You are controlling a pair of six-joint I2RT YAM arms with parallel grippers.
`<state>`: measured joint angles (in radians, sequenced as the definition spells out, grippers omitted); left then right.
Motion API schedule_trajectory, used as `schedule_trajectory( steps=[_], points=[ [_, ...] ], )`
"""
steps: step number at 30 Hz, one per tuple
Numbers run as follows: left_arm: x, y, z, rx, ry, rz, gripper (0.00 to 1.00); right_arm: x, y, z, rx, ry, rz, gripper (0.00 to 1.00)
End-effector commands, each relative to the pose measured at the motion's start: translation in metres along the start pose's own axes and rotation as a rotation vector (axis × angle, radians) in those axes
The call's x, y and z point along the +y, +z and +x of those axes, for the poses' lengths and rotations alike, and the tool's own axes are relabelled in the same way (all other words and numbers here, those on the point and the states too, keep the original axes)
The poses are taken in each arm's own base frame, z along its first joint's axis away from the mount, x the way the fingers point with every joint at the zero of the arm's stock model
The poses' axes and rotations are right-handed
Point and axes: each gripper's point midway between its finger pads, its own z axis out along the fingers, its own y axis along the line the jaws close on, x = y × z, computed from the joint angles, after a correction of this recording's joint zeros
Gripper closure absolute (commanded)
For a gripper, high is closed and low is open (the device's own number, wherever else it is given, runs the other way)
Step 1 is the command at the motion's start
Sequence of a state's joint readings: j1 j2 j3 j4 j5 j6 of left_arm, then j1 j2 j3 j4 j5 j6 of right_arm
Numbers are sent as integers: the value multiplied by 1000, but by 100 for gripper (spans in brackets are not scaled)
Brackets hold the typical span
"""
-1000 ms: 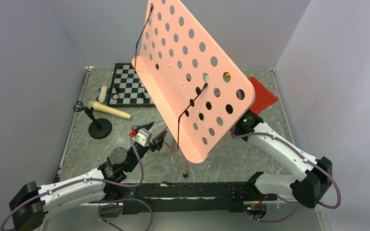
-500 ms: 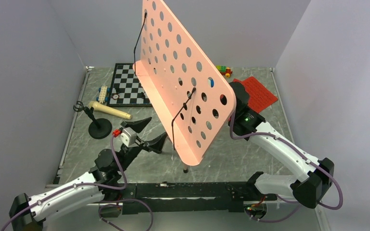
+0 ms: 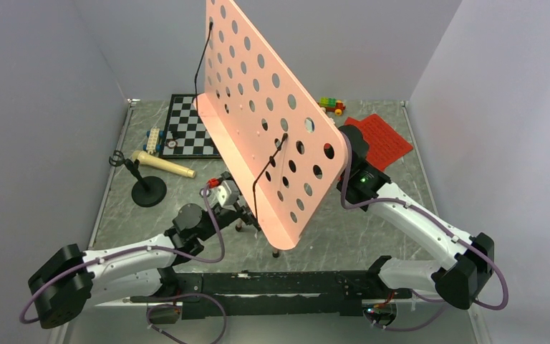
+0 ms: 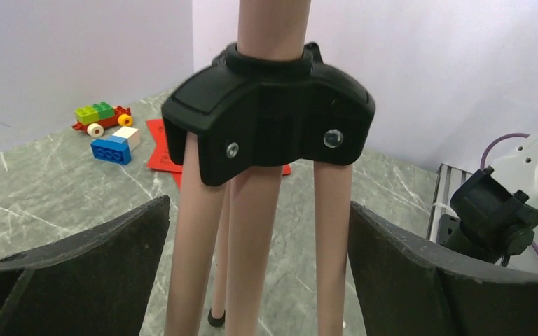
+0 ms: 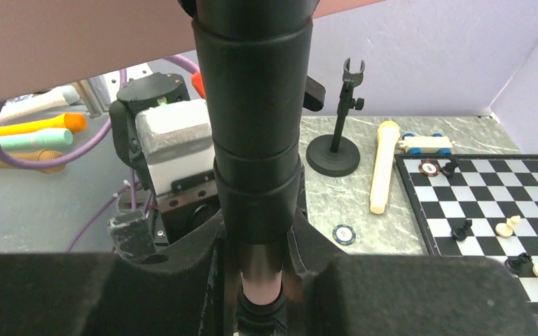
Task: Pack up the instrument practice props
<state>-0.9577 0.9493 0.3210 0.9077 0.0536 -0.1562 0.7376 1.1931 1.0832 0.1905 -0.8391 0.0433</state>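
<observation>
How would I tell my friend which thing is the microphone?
Find the big pink music stand in the middle, then look left to the black-and-white chessboard. Just off its near left corner the microphone lies flat on the table, next to a black round-base stand. It is the only long, cream, stick-shaped thing there.

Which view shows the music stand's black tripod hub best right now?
Left wrist: the hub fills the centre, with the pink legs splaying below it, inside the open left gripper. Top external hides it behind the pink desk. Right wrist shows only the black shaft.
</observation>
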Motion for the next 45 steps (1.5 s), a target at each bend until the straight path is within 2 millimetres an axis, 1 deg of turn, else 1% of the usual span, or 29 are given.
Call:
schedule_trajectory(
  steps=[1,2,3,7,9,10,11,13,17,18,19,23,25,27,29,32,35,42,45],
  points=[
    [-12,13,-29,-111,-29,60,8,18,-3,-17,-58,-67,-66,100],
    [-11,14,-25,-101,-32,60,14,19,-3,-16,-57,-62,-69,100],
    [-11,15,-22,-93,-32,61,22,19,-3,-15,-57,-58,-72,100],
    [-11,16,-17,-72,-14,60,63,22,-1,-13,-57,-53,-78,100],
    [-9,15,-16,-66,2,54,81,22,1,-14,-60,-52,-78,100],
    [-8,15,-16,-61,11,48,88,23,2,-15,-62,-53,-80,98],
    [-7,14,-16,-58,18,41,93,24,3,-16,-64,-52,-82,95],
    [-4,12,-17,-54,34,23,100,25,5,-17,-68,-54,-81,90],
    [-1,7,-19,-49,63,-10,100,29,8,-24,-92,-62,-66,83],
    [1,5,-18,-46,72,-20,100,29,8,-27,-102,-67,-60,80],
    [-2,4,-18,-43,80,-13,100,30,7,-30,-114,-68,-51,76],
    [5,0,-18,-29,120,-79,100,33,9,-40,-152,-72,6,63],
    [7,-1,-19,-26,173,-98,100,35,10,-43,-162,-75,39,57],
    [8,-1,-21,-25,192,-115,100,41,13,-44,-171,-77,65,51],
    [7,0,-22,-27,206,-123,100,41,14,-46,-179,-71,104,47],
    [4,2,-24,-28,225,-126,100,40,12,-50,-206,-48,162,44],
    [2,4,-25,-28,240,-132,100,33,3,-55,-265,-5,244,42],
    [-1,7,-28,-36,253,-143,100,12,-17,-53,-331,41,421,38],
    [0,6,-28,-40,251,-151,100,7,-21,-52,-327,44,455,36]
  ],
)
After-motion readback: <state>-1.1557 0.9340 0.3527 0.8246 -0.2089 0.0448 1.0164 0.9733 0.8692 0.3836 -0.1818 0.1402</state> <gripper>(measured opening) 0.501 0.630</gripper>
